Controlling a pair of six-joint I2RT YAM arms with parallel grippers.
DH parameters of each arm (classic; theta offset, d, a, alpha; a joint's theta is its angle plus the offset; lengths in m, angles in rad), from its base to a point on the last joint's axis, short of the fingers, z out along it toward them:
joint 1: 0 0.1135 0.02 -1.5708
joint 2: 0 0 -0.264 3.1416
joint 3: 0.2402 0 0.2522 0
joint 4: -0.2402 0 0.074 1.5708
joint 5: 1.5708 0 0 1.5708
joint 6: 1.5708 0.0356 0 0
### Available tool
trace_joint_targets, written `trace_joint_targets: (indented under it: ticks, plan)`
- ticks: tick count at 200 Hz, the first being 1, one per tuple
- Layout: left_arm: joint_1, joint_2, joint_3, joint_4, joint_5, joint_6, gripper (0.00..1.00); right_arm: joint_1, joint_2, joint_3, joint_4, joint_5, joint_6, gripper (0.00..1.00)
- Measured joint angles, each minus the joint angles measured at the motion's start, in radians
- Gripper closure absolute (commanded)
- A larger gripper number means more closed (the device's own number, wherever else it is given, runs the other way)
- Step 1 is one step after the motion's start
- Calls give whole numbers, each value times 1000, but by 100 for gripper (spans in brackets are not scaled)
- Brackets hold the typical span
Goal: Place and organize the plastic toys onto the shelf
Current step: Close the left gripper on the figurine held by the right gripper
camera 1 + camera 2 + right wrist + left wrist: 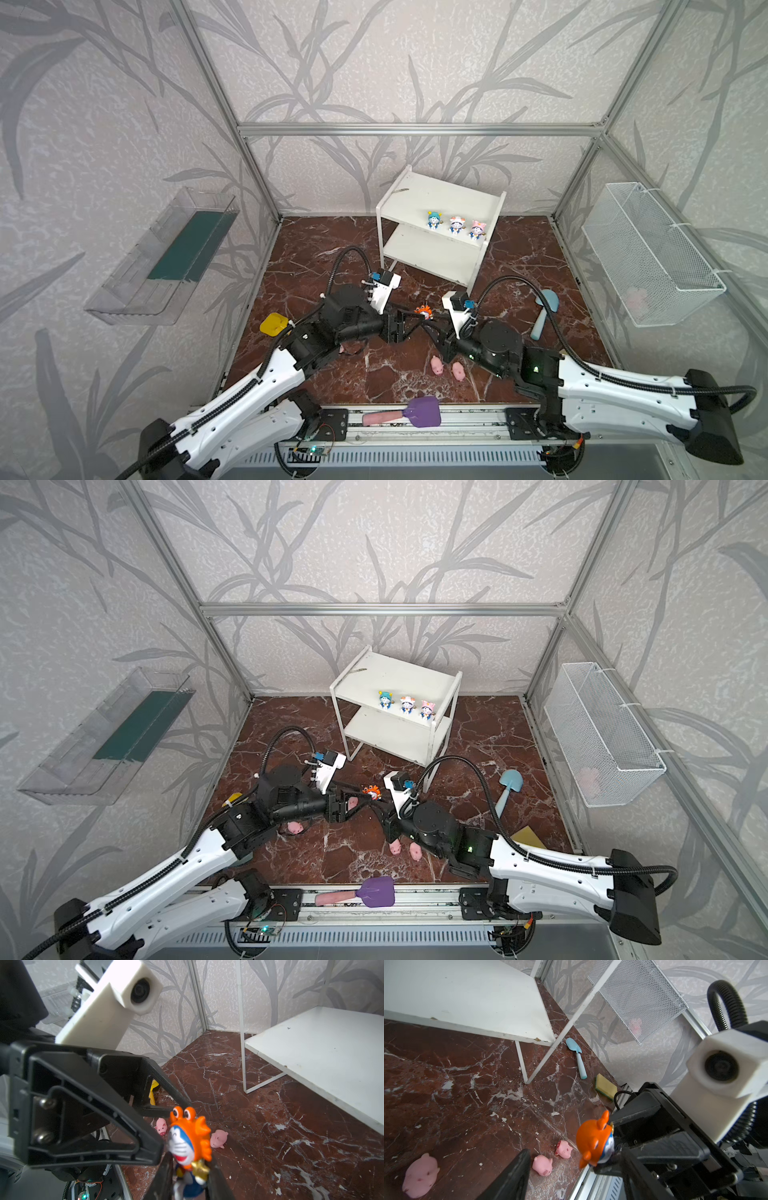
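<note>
Handover above the desk [374, 386]: the right claw [190, 1180] clenches the orange-hatted figurine [188, 1140] by its body, while the left claw [417, 319] gapes around its head. Likely light, rigid, glossy plastic; the broad hat looks the surest hold.

Pig [343, 350] mostly under left arm [332, 324]; same arm half covers yellow shovel [273, 324]. Sponge [525, 835]: only a corner clear of right arm [436, 825]. Pink item [636, 299] in wire basket [665, 249] blurred by mesh, can't ID. Orange-hat figurine [187, 1140]: legs blurred, cut off at the frame edge.
</note>
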Motion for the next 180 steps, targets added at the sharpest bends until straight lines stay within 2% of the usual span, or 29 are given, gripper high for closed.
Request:
trace_joint_targets:
  ticks: [23, 71, 101, 167, 180]
  plan:
    - [-14, 26, 2, 32, -3, -7, 45, 0, -26, -9, -19, 5, 0, 80]
    - [-36, 71, 19, 68, 1, -12, 45, 0, -67, -29, -33, 16, 0, 80]
    - [-50, 95, 39, 75, 9, -12, 48, 0, -69, -29, -33, 19, 0, 79]
    - [-71, 125, 49, 90, 27, -15, 72, 0, -63, -29, -33, 20, -4, 80]
    - [-71, 127, 49, 90, 27, -13, 74, 0, -61, -29, -34, 23, -5, 79]
